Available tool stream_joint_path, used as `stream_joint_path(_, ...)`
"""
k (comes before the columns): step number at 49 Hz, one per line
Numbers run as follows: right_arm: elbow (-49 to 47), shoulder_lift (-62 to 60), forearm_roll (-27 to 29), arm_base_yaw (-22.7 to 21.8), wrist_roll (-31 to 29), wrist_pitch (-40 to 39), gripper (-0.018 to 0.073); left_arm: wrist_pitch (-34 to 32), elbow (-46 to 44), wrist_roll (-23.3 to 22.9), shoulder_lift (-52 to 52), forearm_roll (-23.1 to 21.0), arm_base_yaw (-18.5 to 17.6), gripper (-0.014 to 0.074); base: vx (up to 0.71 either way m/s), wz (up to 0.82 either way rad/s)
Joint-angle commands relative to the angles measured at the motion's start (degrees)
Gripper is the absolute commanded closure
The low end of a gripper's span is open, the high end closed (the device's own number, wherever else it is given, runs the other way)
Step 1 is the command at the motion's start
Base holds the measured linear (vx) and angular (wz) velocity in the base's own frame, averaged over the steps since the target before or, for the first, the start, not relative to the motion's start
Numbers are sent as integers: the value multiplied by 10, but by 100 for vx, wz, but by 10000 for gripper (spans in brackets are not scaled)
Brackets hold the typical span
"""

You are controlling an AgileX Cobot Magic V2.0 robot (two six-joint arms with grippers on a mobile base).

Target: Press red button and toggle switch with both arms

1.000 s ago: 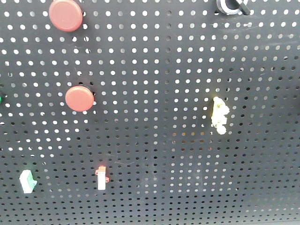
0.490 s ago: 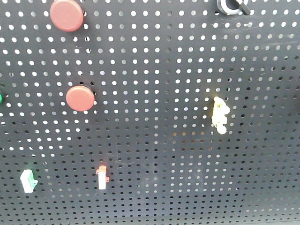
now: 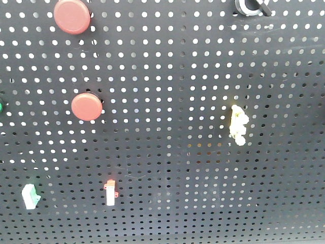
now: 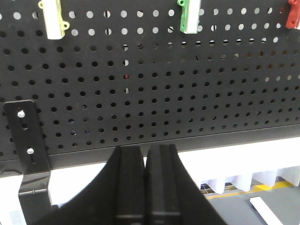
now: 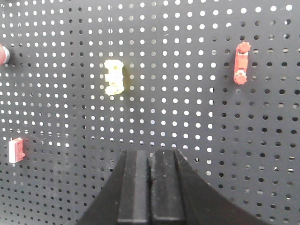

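In the front view the red button (image 3: 72,16) sits at the top left of the black pegboard (image 3: 167,76), the wider of two red buttons. The toggle switch (image 3: 250,6), a silver ring with a short dark lever, is cut by the top edge at the upper right. Neither shows in the wrist views. My left gripper (image 4: 146,151) is shut and empty, low before the board's bottom edge. My right gripper (image 5: 150,154) is shut and empty, facing the board below the yellow handle (image 5: 114,77). No gripper shows in the front view.
The smaller red button (image 3: 87,107) is below the wider one. The yellow handle (image 3: 237,124), a white rocker with red tip (image 3: 110,192) and a white-green rocker (image 3: 29,196) are also on the board. A black bracket (image 4: 28,140) stands at the lower left.
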Motion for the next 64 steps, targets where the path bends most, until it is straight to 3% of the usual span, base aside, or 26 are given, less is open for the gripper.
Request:
stream_joint_path(1,-16,7,6,-3,-4,-36,562,-48,18,-4,-9,0,1,594,0,0)
stream_joint_path(25,-16,7,3,-3,-4,-36,562,-48,18,-4,-9,0,1,594,0,0)
stream_joint_path(29,-14,7,-41,-5,5,-27,562,-48,18,-4,-9,0,1,594,0,0)
stream_joint_path(32,-14,7,-99,-18,57,-1,562,-48,18,-4,-9,0,1,594,0,0)
stream_joint_path(40,-12,7,-310,-115,336,90,562,-48,18,-4,-9,0,1,594,0,0)
stream_joint_path(46,33,2,-411,-176,475,49,562,-48,18,-4,-9,0,1,594,0,0)
stream_joint_path(51,97,-13,-440,-183,515,-13,562,-48,18,-4,-9,0,1,594,0,0)
stream_joint_path(61,212,-59,-480,-183,499,-116,562,-48,18,-4,-9,0,1,594,0,0)
stream_joint_path(64,212,-57,-493,-179,498,-94,562,-48,18,-4,-9,0,1,594,0,0)
